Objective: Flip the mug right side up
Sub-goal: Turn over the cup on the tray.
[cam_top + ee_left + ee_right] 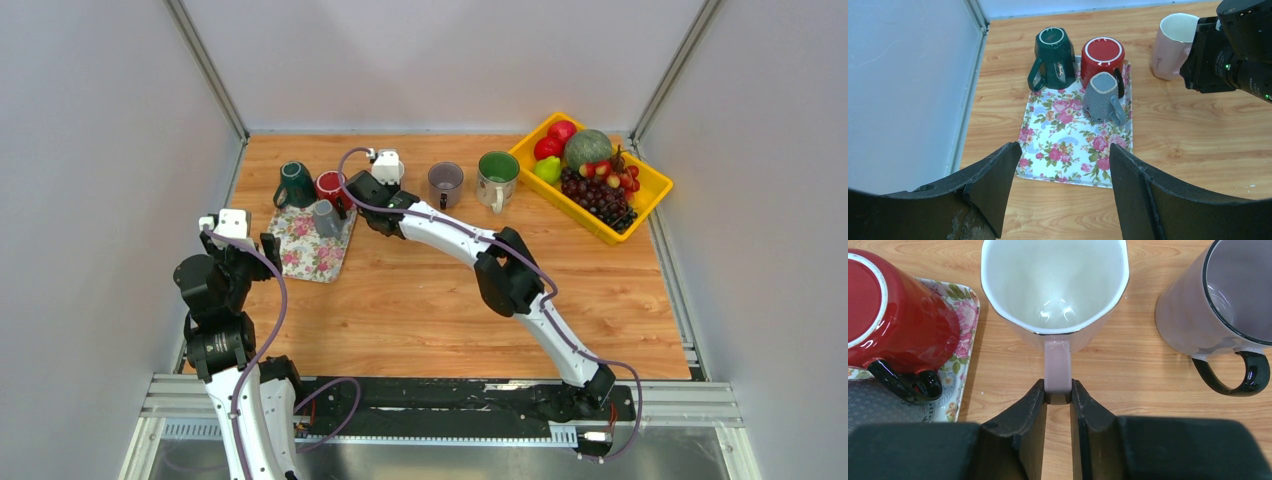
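A pale pink mug (1055, 285) stands upright on the wooden table, mouth up, just right of the floral tray; it also shows in the left wrist view (1173, 45). My right gripper (1058, 397) is shut on its handle (1057, 365), and in the top view the gripper (372, 190) hides the mug. My left gripper (1060, 170) is open and empty, hovering over the near edge of the floral tray (1058, 150), at the table's left in the top view (240, 245).
On the tray (305, 255) stand three upside-down mugs: dark green (1052, 55), red (1102, 57) and grey (1100, 97). To the right stand an upright mauve mug with a black handle (1218, 305) and a green-lined mug (497, 175). A yellow fruit basket (645, 180) sits back right.
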Robot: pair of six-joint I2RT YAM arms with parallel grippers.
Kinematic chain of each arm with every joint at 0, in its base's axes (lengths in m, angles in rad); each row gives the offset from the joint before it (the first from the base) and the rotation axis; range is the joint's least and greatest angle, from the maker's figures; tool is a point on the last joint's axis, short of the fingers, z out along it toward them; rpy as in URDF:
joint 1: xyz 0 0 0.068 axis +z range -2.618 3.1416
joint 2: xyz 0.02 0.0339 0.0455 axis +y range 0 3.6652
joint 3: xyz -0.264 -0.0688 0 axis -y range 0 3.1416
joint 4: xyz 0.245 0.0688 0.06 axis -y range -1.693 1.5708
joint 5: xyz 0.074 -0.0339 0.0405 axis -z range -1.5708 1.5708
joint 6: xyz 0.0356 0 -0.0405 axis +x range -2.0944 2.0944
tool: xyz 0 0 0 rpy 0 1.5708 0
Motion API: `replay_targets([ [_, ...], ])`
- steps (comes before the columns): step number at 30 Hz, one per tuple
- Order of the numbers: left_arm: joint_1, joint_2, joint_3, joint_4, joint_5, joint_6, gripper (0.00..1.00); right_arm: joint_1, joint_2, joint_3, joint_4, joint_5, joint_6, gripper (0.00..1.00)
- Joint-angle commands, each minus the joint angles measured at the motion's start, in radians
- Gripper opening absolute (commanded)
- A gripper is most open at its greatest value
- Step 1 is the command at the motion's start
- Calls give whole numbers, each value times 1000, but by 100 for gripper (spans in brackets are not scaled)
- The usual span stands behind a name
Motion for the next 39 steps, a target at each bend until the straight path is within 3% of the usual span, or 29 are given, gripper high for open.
replay_targets([
  [1,13,-5,1,31,8,-16,76,11,-87,11,40,41,13,27],
  [11,13,-5,-1,33,9,-17,76,12,-111,-24,39,14,12,52],
  [24,13,-10,-3,34,7,-13,76,52,-282,-142,48,-27,-55,63],
  [33,13,-19,2,32,-4,-21,77,112,-379,-263,205,-388,-515,73],
  [39,16,-20,2,38,-24,-25,77,111,-328,-265,204,-534,-660,77],
])
